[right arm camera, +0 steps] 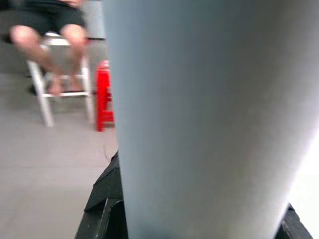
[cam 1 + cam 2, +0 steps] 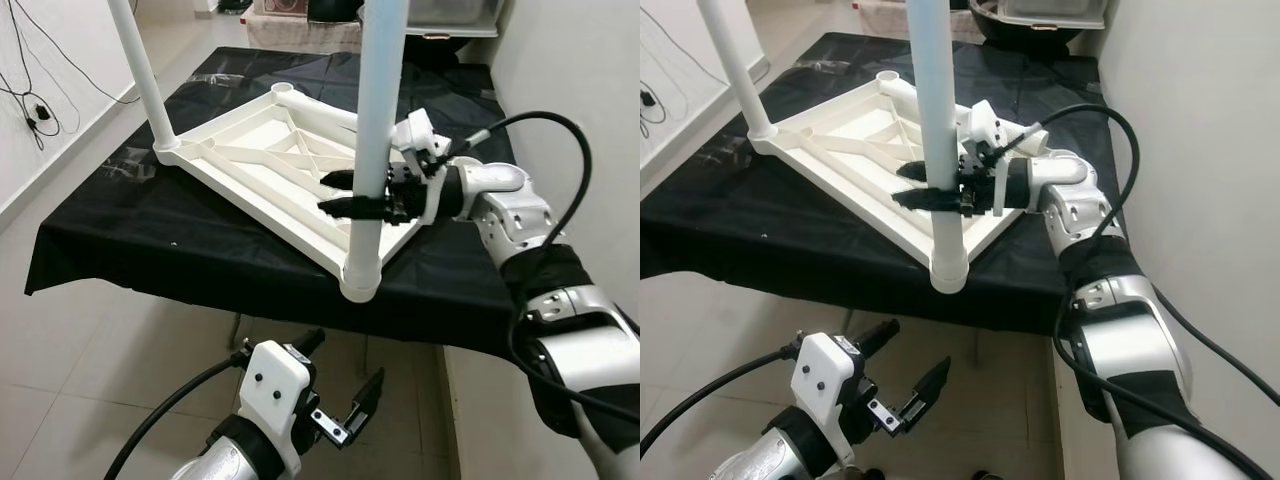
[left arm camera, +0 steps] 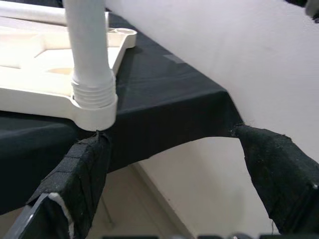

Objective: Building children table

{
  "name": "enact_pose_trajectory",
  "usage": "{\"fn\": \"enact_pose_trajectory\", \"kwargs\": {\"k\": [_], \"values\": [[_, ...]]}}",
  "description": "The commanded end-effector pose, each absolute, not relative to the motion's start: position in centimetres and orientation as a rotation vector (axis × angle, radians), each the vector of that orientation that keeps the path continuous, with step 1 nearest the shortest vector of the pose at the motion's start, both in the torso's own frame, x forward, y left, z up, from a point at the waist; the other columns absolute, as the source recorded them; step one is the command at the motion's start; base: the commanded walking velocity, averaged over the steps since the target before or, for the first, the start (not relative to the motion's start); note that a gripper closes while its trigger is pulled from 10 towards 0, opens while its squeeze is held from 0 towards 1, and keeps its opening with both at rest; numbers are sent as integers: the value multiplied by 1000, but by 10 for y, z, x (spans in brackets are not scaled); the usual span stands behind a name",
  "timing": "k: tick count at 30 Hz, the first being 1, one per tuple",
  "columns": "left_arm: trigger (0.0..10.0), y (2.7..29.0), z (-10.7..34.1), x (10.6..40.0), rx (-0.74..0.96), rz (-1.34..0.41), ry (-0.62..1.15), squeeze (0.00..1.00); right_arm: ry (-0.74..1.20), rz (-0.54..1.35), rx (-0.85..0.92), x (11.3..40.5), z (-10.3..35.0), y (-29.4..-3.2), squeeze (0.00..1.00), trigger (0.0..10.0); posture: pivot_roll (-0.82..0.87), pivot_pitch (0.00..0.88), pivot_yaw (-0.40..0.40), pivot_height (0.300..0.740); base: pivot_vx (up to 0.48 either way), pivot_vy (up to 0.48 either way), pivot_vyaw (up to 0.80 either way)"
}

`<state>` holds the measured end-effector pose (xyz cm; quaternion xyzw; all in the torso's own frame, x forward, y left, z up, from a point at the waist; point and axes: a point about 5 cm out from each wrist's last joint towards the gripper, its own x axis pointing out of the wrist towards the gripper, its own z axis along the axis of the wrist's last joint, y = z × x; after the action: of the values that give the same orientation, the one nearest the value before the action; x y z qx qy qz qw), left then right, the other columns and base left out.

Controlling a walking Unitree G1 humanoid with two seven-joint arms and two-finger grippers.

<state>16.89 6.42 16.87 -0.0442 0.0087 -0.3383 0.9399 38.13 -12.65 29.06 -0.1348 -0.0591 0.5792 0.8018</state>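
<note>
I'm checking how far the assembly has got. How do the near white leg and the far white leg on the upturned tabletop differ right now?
The near leg stands at the corner closest to the robot, with the right gripper closed around it; the far leg stands at the left corner with nothing gripping it. The near leg looks upright, while the far leg looks tilted. Both are white tubes set in corner sockets of the upturned tabletop.

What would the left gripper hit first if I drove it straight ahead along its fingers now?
Likely the white table leg where it screws into the tabletop's corner socket, or the black cloth edge just below it. The left gripper is open and points nearly level toward that corner; depth is unclear.
</note>
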Motion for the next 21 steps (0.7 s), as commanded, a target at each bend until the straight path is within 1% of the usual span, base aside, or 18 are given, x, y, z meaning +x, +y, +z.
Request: {"fn": "enact_pose_trajectory", "kwargs": {"k": [1,2,3,6,7,11,12,13,15,16,17,19,21], "values": [[10000,64,169,167,-78,-688,15,0,-13,1067,-293,392,268,-136,0,10000,119,226,-23,740,0,0,0],[10000,64,169,167,-78,-688,15,0,-13,1067,-293,392,268,-136,0,10000,119,226,-23,740,0,0,0],[10000,64,169,168,-78,-688,14,0,9,969,-266,398,264,-138,0,10000,116,228,-22,740,0,0,0],[10000,64,169,168,-78,-688,14,0,9,969,-266,398,264,-138,0,10000,116,228,-22,740,0,0,0],[10000,63,169,168,-78,-688,14,0,35,879,-231,403,260,-140,0,10000,116,230,-24,740,0,0,0],[10000,63,169,168,-78,-688,14,0,35,879,-231,403,260,-140,0,10000,116,230,-24,740,0,0,0],[10000,63,169,168,-79,-686,13,0,42,746,-170,409,257,-144,0,10000,116,232,-22,740,0,0,0],[10000,63,169,168,-79,-686,13,0,42,746,-170,409,257,-144,0,10000,116,232,-22,740,0,0,0],[10000,63,169,168,-80,-682,12,0,36,436,-54,418,252,-156,0,10000,116,236,-27,740,0,0,0],[10000,63,169,168,-80,-682,12,0,36,436,-54,418,252,-156,0,10000,116,236,-27,740,0,0,0],[10000,63,169,168,-81,-681,11,0,50,305,-9,420,248,-160,0,10000,114,235,-23,740,0,0,0],[10000,63,169,168,-81,-681,11,0,50,305,-9,420,248,-160,0,10000,114,235,-23,740,0,0,0],[10000,63,169,169,-82,-682,10,0,50,138,50,422,244,-162,0,10000,108,236,-23,740,0,0,0]]}}
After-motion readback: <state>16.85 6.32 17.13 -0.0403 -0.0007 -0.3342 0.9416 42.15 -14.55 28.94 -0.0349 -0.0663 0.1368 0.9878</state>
